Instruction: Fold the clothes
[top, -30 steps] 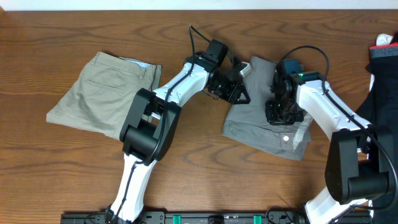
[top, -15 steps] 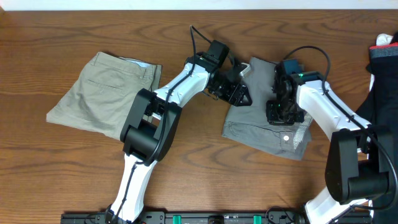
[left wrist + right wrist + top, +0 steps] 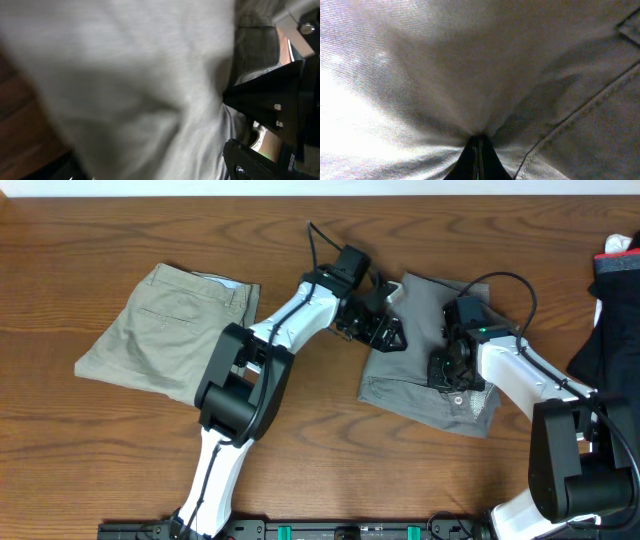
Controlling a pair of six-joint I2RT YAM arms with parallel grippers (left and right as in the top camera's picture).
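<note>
The mid-grey trousers (image 3: 418, 345) lie folded right of the table's centre. My left gripper (image 3: 386, 332) sits at their left edge, jaws spread wide. In the left wrist view blurred grey cloth (image 3: 125, 75) fills the frame around the left gripper (image 3: 150, 167), with one black finger (image 3: 260, 160) at the lower right. My right gripper (image 3: 450, 370) presses down on the trousers' near right part. In its wrist view the right gripper (image 3: 479, 144) is shut, and folds of grey twill (image 3: 470, 65) converge into the tips. The khaki trousers (image 3: 165, 330) lie folded at the left, untouched.
Dark garments (image 3: 608, 310) are piled at the table's right edge, with a red and white item (image 3: 620, 245) on top. The wooden table (image 3: 320, 450) shows bare wood in front and between the two pairs. The right arm's cable (image 3: 500, 280) loops over the grey trousers.
My left gripper has opened wide at the grey trousers' left edge. My right gripper has closed fully and shifted a little toward the table's front, drawing the cloth into a pinch.
</note>
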